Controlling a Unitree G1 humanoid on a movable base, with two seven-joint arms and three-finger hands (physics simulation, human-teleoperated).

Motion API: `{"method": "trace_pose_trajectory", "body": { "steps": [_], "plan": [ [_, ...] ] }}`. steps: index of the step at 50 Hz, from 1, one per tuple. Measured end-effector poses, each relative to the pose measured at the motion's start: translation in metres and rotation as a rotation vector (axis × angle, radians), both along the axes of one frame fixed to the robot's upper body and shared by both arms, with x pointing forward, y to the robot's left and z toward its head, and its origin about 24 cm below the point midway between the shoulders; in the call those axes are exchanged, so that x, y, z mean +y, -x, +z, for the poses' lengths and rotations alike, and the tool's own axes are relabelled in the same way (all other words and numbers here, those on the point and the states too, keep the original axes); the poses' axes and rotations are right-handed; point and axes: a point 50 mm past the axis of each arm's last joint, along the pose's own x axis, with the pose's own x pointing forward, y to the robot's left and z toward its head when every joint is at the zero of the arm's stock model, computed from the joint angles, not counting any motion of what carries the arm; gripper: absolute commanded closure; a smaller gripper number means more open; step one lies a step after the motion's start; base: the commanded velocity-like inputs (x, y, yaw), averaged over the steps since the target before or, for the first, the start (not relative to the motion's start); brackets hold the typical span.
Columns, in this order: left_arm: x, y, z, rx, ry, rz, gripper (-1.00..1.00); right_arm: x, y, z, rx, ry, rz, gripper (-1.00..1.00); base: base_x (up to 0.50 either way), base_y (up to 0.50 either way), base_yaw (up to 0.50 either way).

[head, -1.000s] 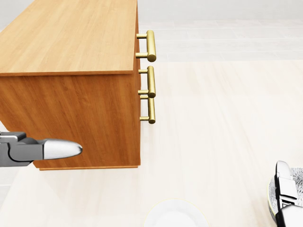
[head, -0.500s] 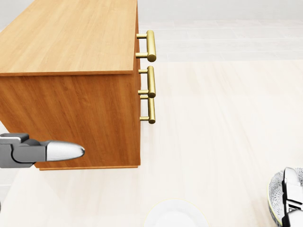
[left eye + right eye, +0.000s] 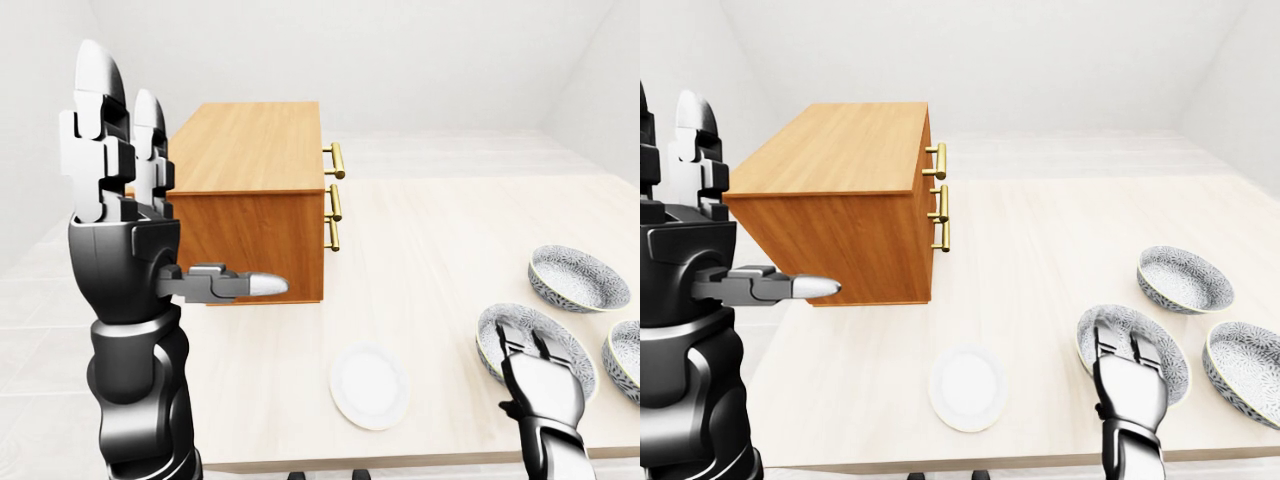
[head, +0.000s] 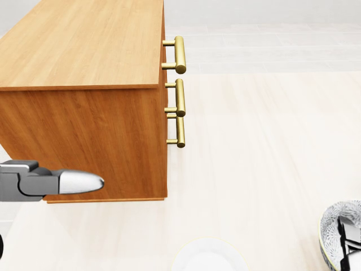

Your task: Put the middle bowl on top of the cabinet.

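Observation:
Three patterned bowls sit on the pale table at the right of the right-eye view. The middle bowl (image 3: 1130, 320) lies between a farther bowl (image 3: 1185, 278) and a right-hand bowl (image 3: 1245, 362). My right hand (image 3: 1127, 362) reaches over the middle bowl's lower rim with its fingers bent down into the bowl, gripping nothing. The wooden cabinet (image 3: 255, 150) with brass handles (image 3: 335, 195) stands at the table's upper left, its top bare. My left hand (image 3: 160, 190) is raised beside the cabinet, open, fingers (image 3: 98, 120) pointing up and thumb sticking out to the right.
A white plate (image 3: 368, 385) lies near the table's lower edge, below the cabinet. In the head view only the middle bowl's rim (image 4: 333, 223) shows at the bottom right corner. White floor and walls surround the table.
In the head view my right hand has slid down and right, almost out of the picture, baring more of the bowl. The left thumb has crept slightly right and down.

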Motion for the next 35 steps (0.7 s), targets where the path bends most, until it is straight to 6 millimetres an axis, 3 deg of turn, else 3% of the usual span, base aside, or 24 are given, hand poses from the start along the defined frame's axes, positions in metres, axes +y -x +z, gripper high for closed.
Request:
{"method": "trace_pose_trajectory", "body": {
  "steps": [21,35],
  "plan": [
    [-0.002,0.001,0.0,-0.002,-0.006,-0.011,-1.0,-0.004,-0.001,0.002,-0.014,0.002,-0.025,1.0,0.0,0.0,0.0],
    [-0.004,0.0,-0.001,0.002,-0.011,-0.02,-1.0,0.008,-0.007,0.035,-0.065,0.036,0.002,1.0,0.0,0.0,0.0]
  ]
}}
